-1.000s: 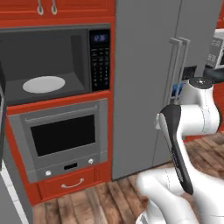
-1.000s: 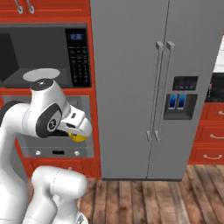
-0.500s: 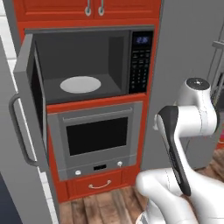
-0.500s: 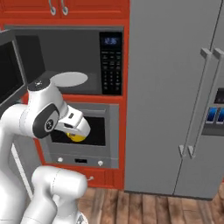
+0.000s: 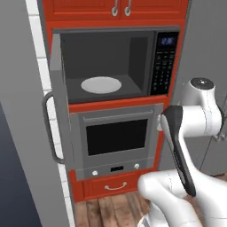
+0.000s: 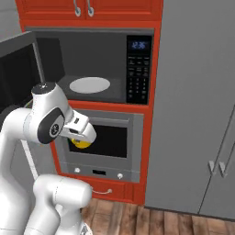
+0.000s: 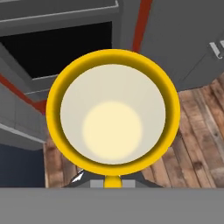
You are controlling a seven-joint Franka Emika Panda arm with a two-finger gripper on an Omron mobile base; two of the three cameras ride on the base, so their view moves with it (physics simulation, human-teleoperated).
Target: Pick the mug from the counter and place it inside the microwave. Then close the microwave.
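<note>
Jaws tight on yellow mug (image 7: 113, 113)

My body: glossy white shells with dark joints

Behind my hand (image 6: 79, 133), my arm (image 6: 27, 126) is built of rounded white segments, each ending in a dark grey joint ring with a flat grey cap on top; farther back from the hand, a long black panel (image 5: 177, 153) runs down one link, and farthest back sits my bulbous white base (image 6: 62, 195).
</note>
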